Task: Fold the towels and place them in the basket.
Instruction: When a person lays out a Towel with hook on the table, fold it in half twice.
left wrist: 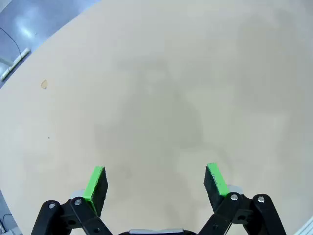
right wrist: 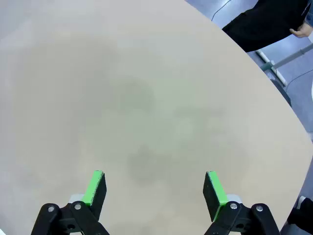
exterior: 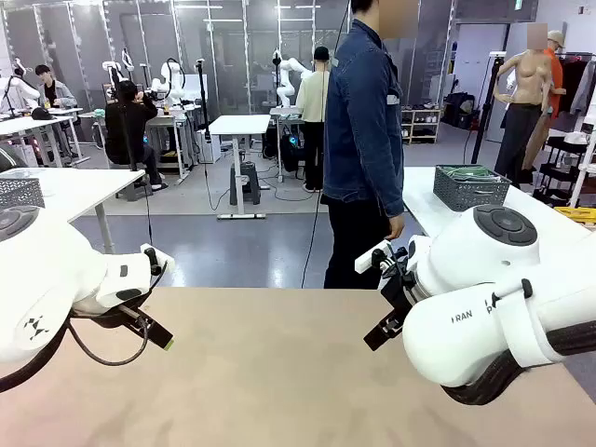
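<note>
Beige and broad, the surface [exterior: 279, 391] runs from 6 o'clock to its far edge, with a busy lab room beyond. A person [exterior: 363, 140] in a denim jacket stands across it at 12 o'clock, turned side-on. The left arm [exterior: 47, 279] sits at 9 o'clock and the right arm [exterior: 484, 317] at 3 o'clock, both low over the surface.

Past the right arm, near 2 o'clock, a dark wire-mesh basket [exterior: 470, 189] rests on a neighbouring white surface with something green inside. It may be the task's basket, though that is uncertain. Where the towels are I cannot tell.

The left end effector [left wrist: 154, 169] and the right end effector [right wrist: 154, 174] each hang above bare beige, jaws spread wide, nothing between the green pads [left wrist: 96, 183].

The step looks like readiness for a towel. It would go best with both arms held out of the middle. Once a cloth lies flat, they should descend on two neighbouring corners together and pinch only its edge, so the fold lands square.
</note>
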